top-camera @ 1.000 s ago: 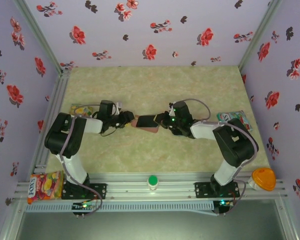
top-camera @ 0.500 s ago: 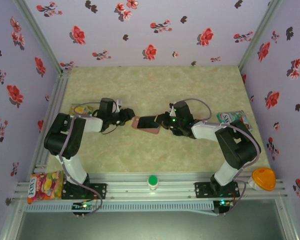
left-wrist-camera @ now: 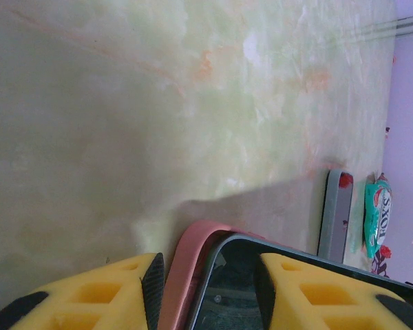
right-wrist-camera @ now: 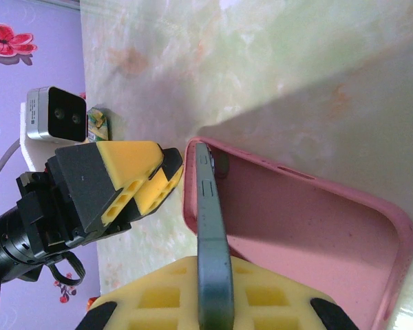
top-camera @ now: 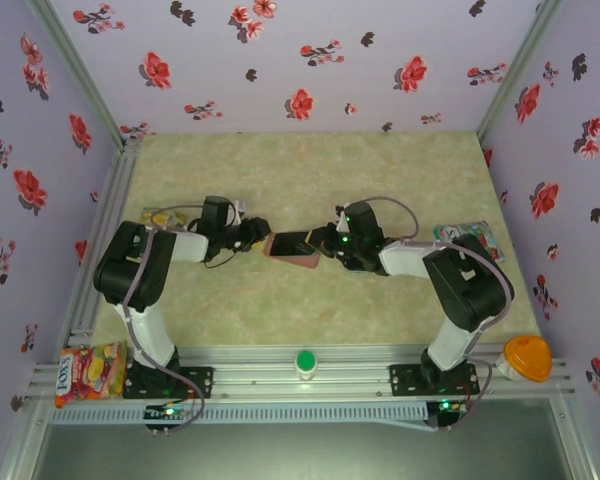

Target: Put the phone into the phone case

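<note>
Marbled table (top-camera: 310, 310). Left gripper (left-wrist-camera: 208, 275) part open at phone case's end; right wrist view: right gripper (right-wrist-camera: 213, 278) clamps phone edge-on.

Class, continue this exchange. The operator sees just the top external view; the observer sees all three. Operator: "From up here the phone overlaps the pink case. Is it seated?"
Observer: Not yet. In the right wrist view the phone is edge-on, tilted up off the pink case's bare inside.
Operator: What holds the phone?
Observer: The right fingers, shut on its two faces.
Operator: And the left fingers?
Observer: In the left wrist view the left fingers straddle the case's rim and the phone's end, with the pads apart.
</note>
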